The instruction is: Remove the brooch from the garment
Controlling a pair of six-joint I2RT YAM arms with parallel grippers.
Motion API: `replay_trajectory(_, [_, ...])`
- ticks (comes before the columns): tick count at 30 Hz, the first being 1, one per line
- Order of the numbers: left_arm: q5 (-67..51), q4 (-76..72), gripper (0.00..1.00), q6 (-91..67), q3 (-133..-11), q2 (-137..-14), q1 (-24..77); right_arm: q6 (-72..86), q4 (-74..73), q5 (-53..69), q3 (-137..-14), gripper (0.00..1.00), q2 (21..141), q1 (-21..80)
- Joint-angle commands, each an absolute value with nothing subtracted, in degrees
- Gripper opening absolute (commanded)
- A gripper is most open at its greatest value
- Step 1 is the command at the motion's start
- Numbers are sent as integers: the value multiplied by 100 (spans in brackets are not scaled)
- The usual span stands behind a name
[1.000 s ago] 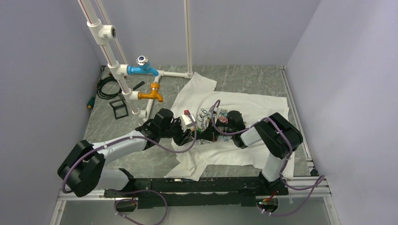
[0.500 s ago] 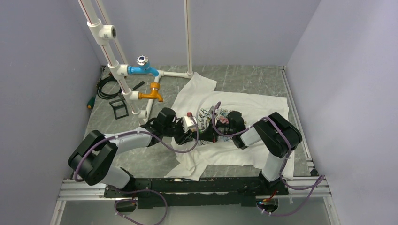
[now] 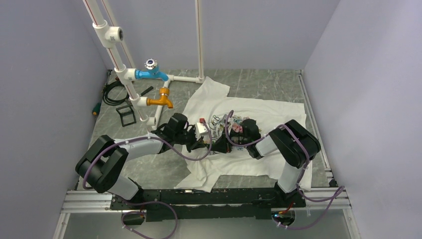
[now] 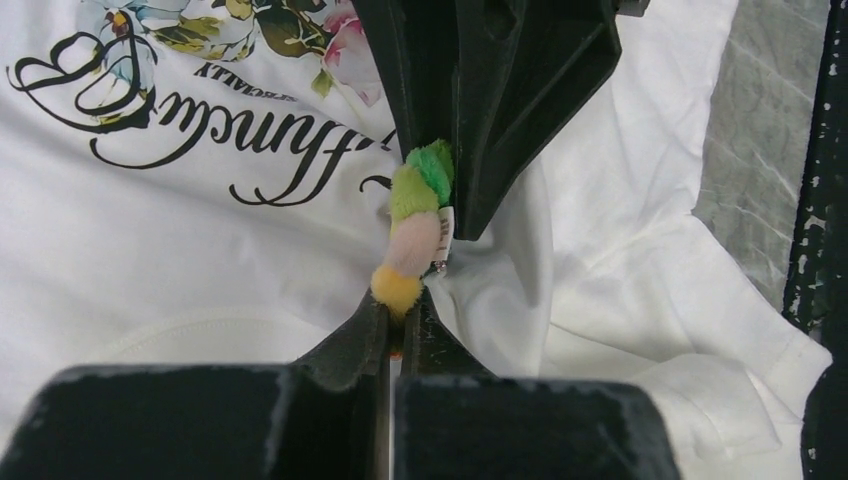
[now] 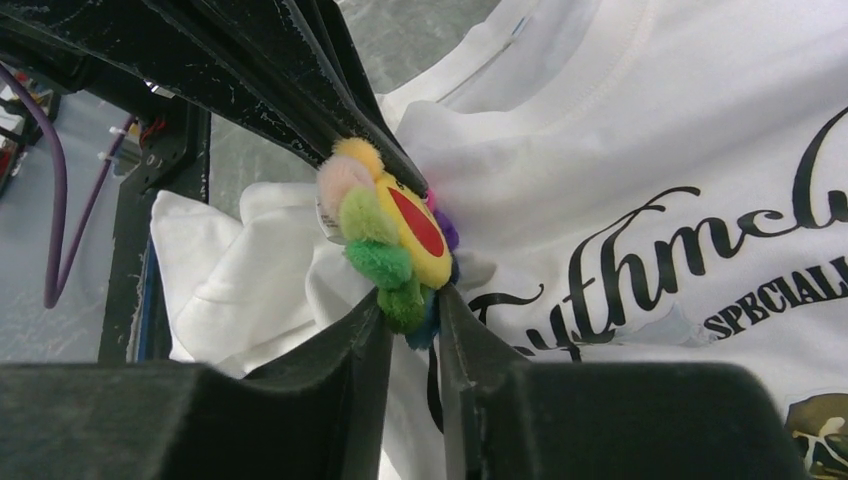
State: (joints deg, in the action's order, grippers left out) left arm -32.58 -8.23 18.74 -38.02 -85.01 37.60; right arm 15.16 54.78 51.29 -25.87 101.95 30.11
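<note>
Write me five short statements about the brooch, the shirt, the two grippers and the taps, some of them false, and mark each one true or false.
1. The left gripper is shut on the yellow edge of the brooch. True.
2. The brooch lies loose on bare tabletop. False: it sits against bunched white fabric of the T-shirt, between the two grippers.
3. The T-shirt bears black cursive lettering. True.
4. The right gripper is well clear of the brooch. False: the brooch's green edge sits between its fingers.
5. A blue tap and an orange tap are mounted on white pipes at the far left. True.
</note>
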Motion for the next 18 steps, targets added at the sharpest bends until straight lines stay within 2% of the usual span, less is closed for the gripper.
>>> replay_trajectory(1, [-3575, -743, 0, 1735, -4087, -8512, 3768, 1178, 5395, 5341, -2805, 31, 9932, 3035])
replay_trajectory(4, [-3550, -667, 0, 1650, -4156, -8578, 3762, 997, 5287, 5425, -2868, 43, 9898, 3048])
replay_trajectory(9, [-3575, -657, 0, 1599, -4182, -8600, 3762, 905, 5184, 5406, -2969, 45, 9954, 3084])
replay_trajectory(11, [-3585, -636, 0, 1559, -4205, -8604, 3753, 953, 5243, 5379, -2988, 38, 10004, 3100])
replay_trajectory(15, [-3573, -596, 0, 1531, -4193, -8580, 3730, 942, 5301, 5327, -2939, 17, 10029, 3103])
replay_trajectory(18, [-3570, -561, 0, 1504, -4191, -8579, 3679, 812, 5199, 5320, -2893, 8, 9975, 3103])
